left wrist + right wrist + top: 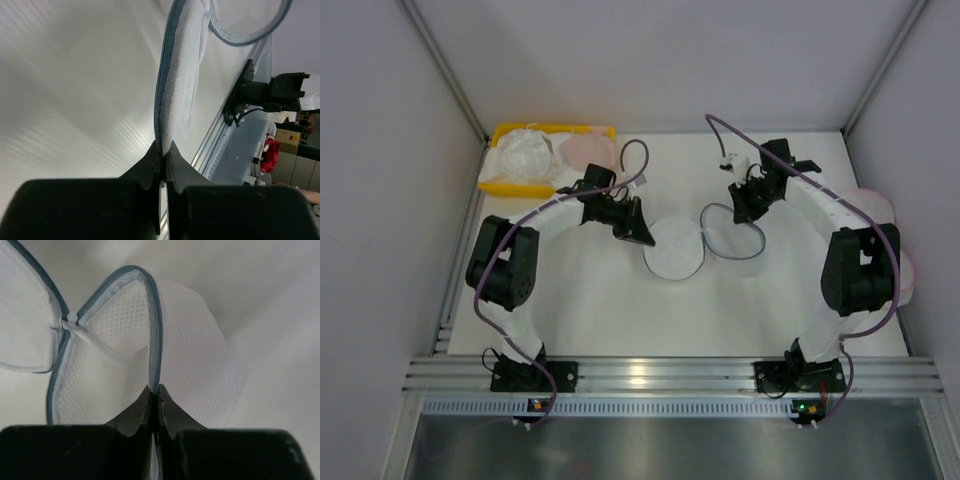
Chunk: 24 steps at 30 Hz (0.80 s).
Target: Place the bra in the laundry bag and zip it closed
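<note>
a: fig. 1, overhead view. where does the laundry bag (705, 243) stand in the task?

b: it lies unzipped at mid-table, its two round halves spread side by side like an open clamshell, joined at a hinge. the left gripper (642, 234) pinches the rim of the left half; the left wrist view shows its jaws (163, 156) closed tight on the grey zipper edge. the right gripper (745, 208) does likewise on the right half, its jaws (156, 392) closed on the zipper tape, which is lifted off the table.

a: and the bra (585, 150)?

b: not yet in the bag. a pale pink rounded piece, most likely the bra, rests in the yellow tray (506, 185) at the far left corner, beside a white garment (526, 150), well apart from both grippers.

a: so what is done, what is left?

b: judged done: bag opened and held. left: fetch the bra, lay it in one half, fold the halves together, run the zipper round.
</note>
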Motion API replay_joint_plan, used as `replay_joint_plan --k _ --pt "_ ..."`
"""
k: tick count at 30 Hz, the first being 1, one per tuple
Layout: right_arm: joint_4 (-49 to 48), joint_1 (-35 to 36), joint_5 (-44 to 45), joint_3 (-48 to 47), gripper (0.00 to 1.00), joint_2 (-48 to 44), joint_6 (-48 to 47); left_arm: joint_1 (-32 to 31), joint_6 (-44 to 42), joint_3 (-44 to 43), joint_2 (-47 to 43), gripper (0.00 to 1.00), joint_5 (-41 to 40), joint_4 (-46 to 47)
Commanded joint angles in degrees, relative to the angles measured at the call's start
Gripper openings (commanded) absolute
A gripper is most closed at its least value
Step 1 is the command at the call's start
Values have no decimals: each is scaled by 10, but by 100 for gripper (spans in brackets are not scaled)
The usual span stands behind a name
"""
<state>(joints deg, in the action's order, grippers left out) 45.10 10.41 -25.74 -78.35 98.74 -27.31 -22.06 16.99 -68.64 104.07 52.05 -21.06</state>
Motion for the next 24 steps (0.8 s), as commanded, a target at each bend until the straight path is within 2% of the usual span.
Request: replay_joint_plan --k 1,5,7,10,14,15,17,18,19,21,22,24 --pt "-64 -10 79 2 2 2 11 6 -28 -54 29 0 -34 0" --pt "-112 -45 122 -22 0 15 45 10 -36 -112 82 0 -129 0" --pt "-131 -57 135 -42 0 24 57 14 -40 -155 122 0 -143 0" --pt "-142 -61 148 -61 0 39 71 18 -32 -206 163 9 -143 -1" --pt "-164 -63 169 -51 0 35 88 28 -26 -239 169 23 -139 -1" --pt "-161 -63 159 -45 0 29 89 31 -27 -243 166 34 -134 0" --pt "-146 -63 141 -41 1 24 90 44 -23 -244 150 44 -125 -1" --pt "-143 -62 127 -36 14 19 92 51 -21 -243 132 51 -116 -1" --pt "-142 -61 120 -33 23 16 91 59 -19 -242 121 57 -115 0" --pt "-136 -59 115 -26 38 9 92 81 -28 -236 94 65 -114 -1" --pt "-134 -58 111 -25 51 2 93 88 -33 -236 64 67 -117 0" --pt "-130 -58 110 -30 64 -11 101 113 -51 -240 36 72 -128 0"
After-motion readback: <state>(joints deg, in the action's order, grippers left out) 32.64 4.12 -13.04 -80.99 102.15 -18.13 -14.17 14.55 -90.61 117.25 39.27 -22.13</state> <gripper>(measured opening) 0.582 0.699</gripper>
